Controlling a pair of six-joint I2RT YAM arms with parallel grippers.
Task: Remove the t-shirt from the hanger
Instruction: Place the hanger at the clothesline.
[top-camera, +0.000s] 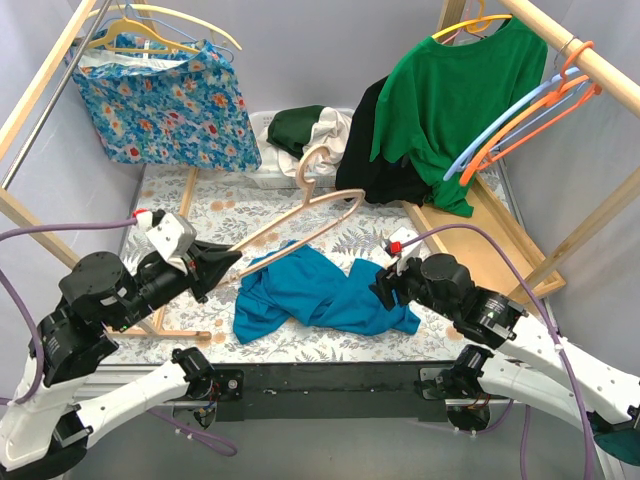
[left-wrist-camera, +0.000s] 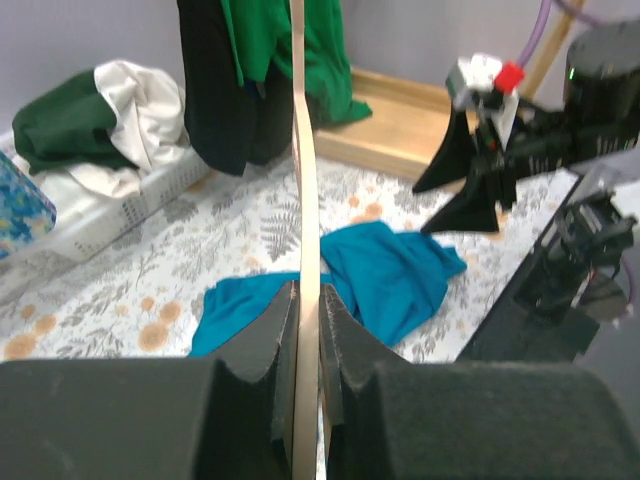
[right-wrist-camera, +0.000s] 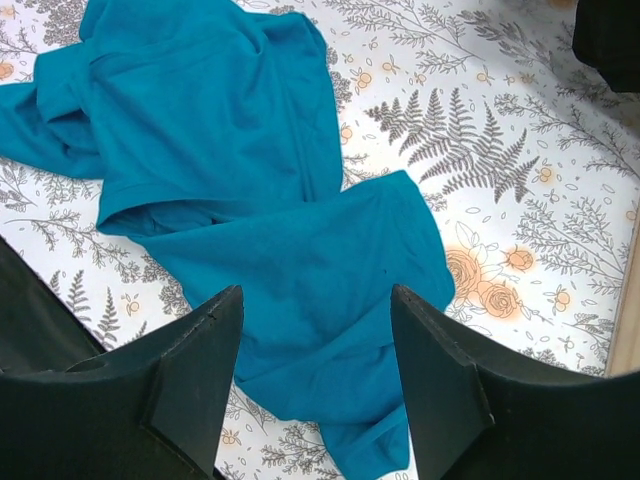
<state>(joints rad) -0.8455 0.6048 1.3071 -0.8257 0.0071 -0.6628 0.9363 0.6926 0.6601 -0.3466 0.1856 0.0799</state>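
Note:
A teal t-shirt (top-camera: 315, 292) lies crumpled on the floral table, off the hanger; it also shows in the left wrist view (left-wrist-camera: 385, 275) and the right wrist view (right-wrist-camera: 260, 230). My left gripper (top-camera: 222, 262) is shut on the end of a pale wooden hanger (top-camera: 310, 215), which is held above the table with its hook pointing away. In the left wrist view the hanger (left-wrist-camera: 304, 180) runs between my fingers (left-wrist-camera: 270, 340). My right gripper (top-camera: 385, 283) is open and empty, well above the shirt's right part, and its fingertips (right-wrist-camera: 205, 335) frame the cloth.
A green shirt (top-camera: 455, 90) and a black garment (top-camera: 385, 150) hang on the right rack beside blue and orange hangers (top-camera: 520, 125). A floral garment (top-camera: 165, 105) hangs at back left. A bin of clothes (top-camera: 300, 140) stands at the back. A wooden frame rail (top-camera: 175, 333) lies at left.

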